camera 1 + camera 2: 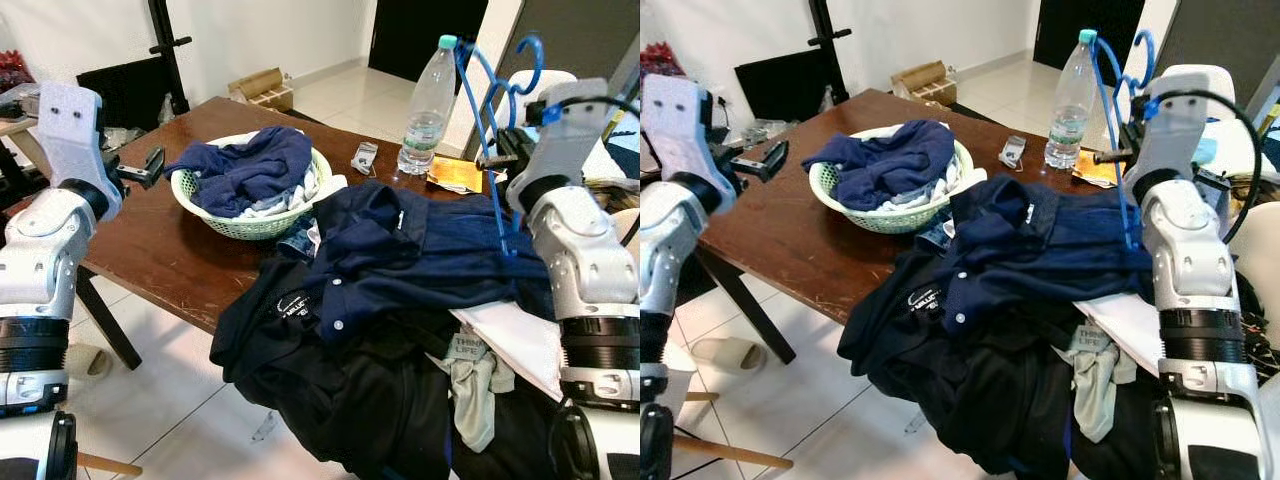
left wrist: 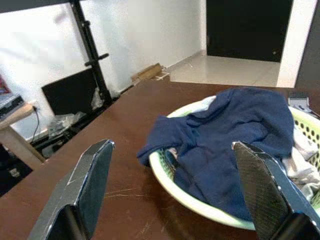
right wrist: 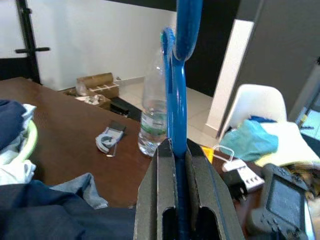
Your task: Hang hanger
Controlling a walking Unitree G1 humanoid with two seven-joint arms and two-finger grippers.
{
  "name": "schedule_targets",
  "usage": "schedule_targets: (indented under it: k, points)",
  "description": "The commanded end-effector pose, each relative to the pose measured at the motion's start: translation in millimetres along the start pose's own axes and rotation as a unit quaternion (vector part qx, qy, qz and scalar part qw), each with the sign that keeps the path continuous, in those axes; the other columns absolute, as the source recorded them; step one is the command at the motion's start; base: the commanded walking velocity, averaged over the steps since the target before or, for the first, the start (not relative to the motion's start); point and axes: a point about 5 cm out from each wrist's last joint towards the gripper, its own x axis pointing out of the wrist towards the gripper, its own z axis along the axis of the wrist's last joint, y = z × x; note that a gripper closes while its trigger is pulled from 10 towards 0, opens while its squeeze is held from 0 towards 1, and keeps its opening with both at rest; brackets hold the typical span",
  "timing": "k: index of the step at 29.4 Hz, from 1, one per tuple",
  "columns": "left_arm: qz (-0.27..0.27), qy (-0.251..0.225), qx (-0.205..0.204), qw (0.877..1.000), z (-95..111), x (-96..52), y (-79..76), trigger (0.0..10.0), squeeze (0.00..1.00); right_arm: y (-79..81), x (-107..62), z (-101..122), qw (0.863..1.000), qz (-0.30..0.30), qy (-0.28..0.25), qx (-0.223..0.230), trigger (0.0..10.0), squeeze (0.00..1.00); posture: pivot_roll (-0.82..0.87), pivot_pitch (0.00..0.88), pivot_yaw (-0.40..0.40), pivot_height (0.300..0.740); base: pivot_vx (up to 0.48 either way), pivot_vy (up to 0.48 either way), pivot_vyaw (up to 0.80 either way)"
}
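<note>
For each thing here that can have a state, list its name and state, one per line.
blue hanger: upright, clamped in right gripper
left gripper: open, empty
water bottle: upright, capped
laundry basket: full of clothes
navy shirt: spread on table, draping off its edge

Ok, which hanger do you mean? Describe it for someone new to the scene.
On the brown wooden table, past the dark navy polo shirt, stands a clear plastic water bottle. Beside it, the thin blue plastic hanger is held upright in the right tool, the only hanger there.

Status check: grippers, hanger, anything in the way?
Right gripper shut on blue hanger, raised. Left gripper open near laundry basket. Water bottle beside hanger.
</note>
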Motion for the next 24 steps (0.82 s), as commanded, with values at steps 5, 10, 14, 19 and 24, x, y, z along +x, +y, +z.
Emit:
schedule_targets:
  k: [5,10,14,19,24]
  points:
    - [-0.007,0.010,-0.005,1.000,-14.2,-6.1,-23.0,10.0,0.00,3.6,-7.9,-19.3,0.999,-0.010,0.032,0.007,10.0,0.00,0.12,0.051,-0.002,0.740,0.000,0.320,-0.80]
    - [-0.008,0.008,-0.006,1.000,-14.9,-8.9,-28.0,10.0,0.00,10.4,-10.1,-23.8,0.999,-0.007,0.038,0.010,10.0,0.00,0.12,0.043,-0.005,0.740,0.000,0.319,0.00]
    - [-0.002,0.005,-0.004,1.000,-12.0,-10.2,-29.5,10.0,0.00,14.8,-9.7,-24.0,0.999,-0.006,0.037,0.014,10.0,0.00,0.13,0.045,-0.007,0.740,0.000,0.322,0.00]
    - [0.007,-0.004,-0.001,1.000,-6.4,-10.0,-29.5,10.0,0.00,17.0,-9.0,-22.5,0.999,-0.006,0.036,0.018,10.0,0.00,0.13,0.047,-0.010,0.740,0.000,0.319,-0.48]
    - [0.009,-0.008,-0.002,1.000,-4.0,-9.0,-30.7,10.0,0.00,17.3,-9.7,-22.2,0.999,-0.007,0.038,0.020,10.0,0.00,0.12,0.050,-0.011,0.740,0.000,0.315,-0.80]
